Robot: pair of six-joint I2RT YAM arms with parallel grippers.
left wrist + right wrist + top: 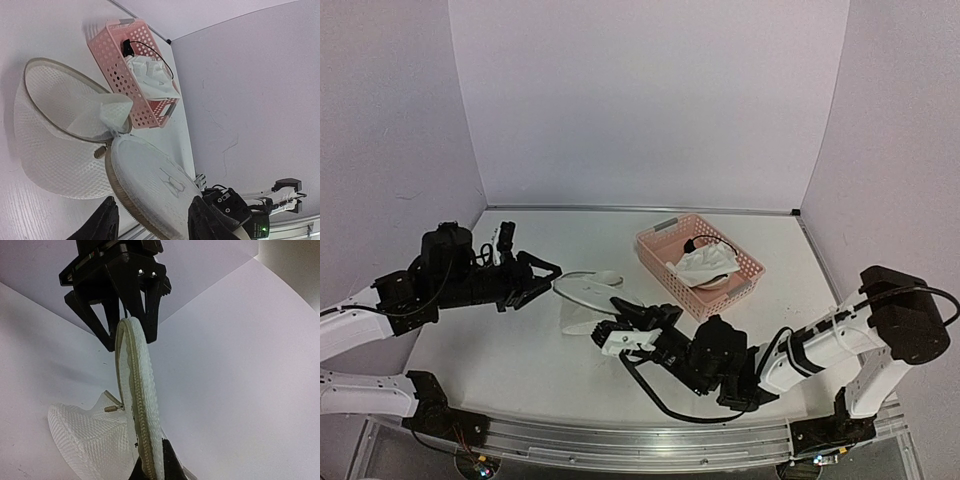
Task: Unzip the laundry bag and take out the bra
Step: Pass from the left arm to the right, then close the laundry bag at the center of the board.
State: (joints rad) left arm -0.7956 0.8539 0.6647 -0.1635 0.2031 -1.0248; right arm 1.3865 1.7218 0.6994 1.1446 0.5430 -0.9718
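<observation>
Overhead, the bra lies in the pink basket. The right wrist view shows the right gripper pinching the laundry bag by its rim, with the left gripper parted astride it.

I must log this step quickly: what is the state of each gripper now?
Left gripper: open, jaws on either side of the laundry bag rim.
Right gripper: closed on the laundry bag rim.

White mesh laundry bag; pink perforated basket; white bra.
</observation>
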